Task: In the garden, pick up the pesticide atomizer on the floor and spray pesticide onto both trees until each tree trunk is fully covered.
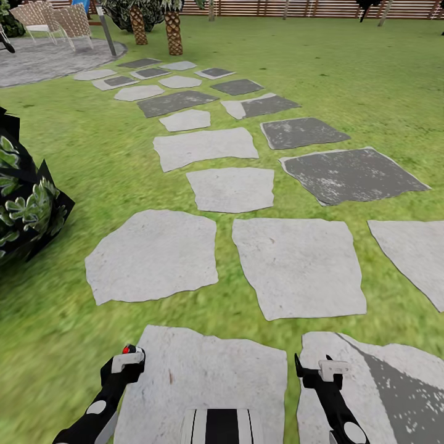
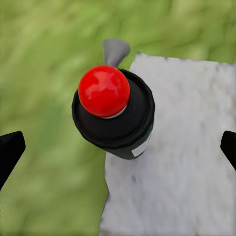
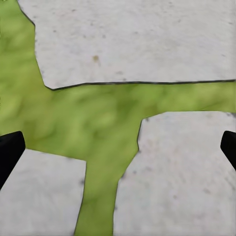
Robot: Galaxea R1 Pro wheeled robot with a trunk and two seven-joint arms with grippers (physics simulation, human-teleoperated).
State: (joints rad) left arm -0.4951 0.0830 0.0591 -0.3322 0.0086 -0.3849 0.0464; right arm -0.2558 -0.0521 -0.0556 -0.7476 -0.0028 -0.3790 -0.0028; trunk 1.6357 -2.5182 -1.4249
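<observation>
Grey stepping stones cross the lawn; the left gripper, jaws wide, hovers over the atomizer, needing a centred descent, while the right gripper hangs spread and empty.

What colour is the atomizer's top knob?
Red, on a black body: the pesticide atomizer shows best in the left wrist view.

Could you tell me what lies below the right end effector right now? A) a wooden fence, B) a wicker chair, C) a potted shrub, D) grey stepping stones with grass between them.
D: the right wrist view shows pale stepping stones with strips of grass between them.
</observation>
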